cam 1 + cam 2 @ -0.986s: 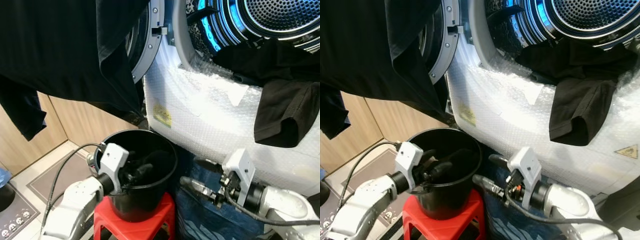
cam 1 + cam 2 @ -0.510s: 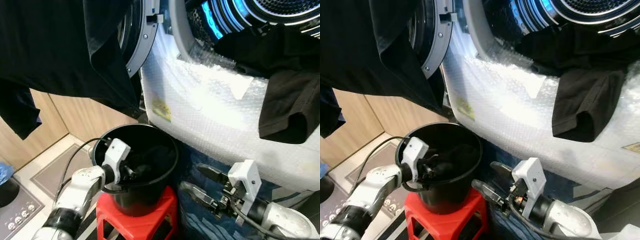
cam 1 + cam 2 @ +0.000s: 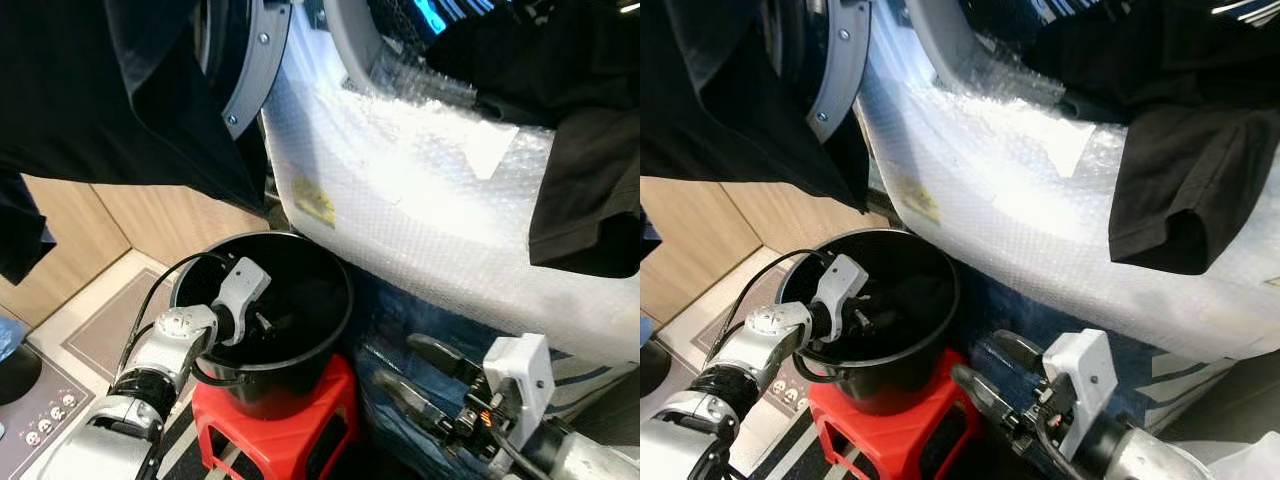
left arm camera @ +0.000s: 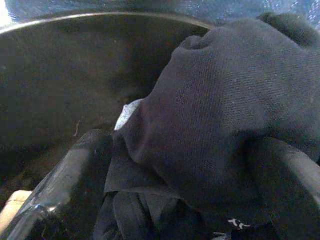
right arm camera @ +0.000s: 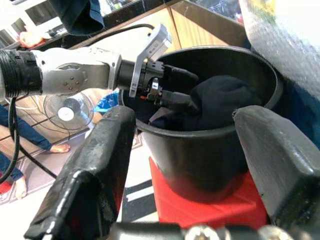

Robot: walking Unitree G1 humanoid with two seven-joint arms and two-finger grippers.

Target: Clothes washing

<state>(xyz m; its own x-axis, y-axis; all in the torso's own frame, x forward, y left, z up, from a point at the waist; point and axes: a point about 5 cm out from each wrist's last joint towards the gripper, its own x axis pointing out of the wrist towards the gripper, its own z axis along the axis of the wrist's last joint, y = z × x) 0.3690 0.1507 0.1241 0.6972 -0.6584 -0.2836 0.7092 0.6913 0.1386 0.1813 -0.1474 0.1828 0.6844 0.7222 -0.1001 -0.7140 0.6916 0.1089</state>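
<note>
Inside the black bucket (image 3: 300,345), a bundle of dark clothing (image 4: 235,110) lies bunched against the wall. The left gripper (image 5: 177,100) reaches over the bucket rim and into the bundle; in the left wrist view its two fingers (image 4: 65,185) sit on either side of the cloth spread open, so the fingers are not yet closed on the clothing. The bucket stands on a red stool (image 3: 290,440).

Just beside the bucket, low and in front of the blue panel (image 3: 400,330), the right gripper (image 3: 425,385) hangs with its two fingers spread apart and nothing between them; the right wrist view looks between those fingers (image 5: 95,165) toward the bucket.

Above the bucket, the washing machine front is covered in bubble wrap (image 3: 420,200). A black T-shirt (image 3: 590,215) hangs out of the drum opening over the wrap. The machine door (image 3: 245,75) stands open to the robot's left, with a second black garment (image 3: 110,100) draped in front of it. Wooden cabinet panels (image 3: 130,225) stand behind. In the right wrist view, a floor fan (image 5: 75,111) and a person's bare foot (image 5: 52,148) appear beyond the bucket.
</note>
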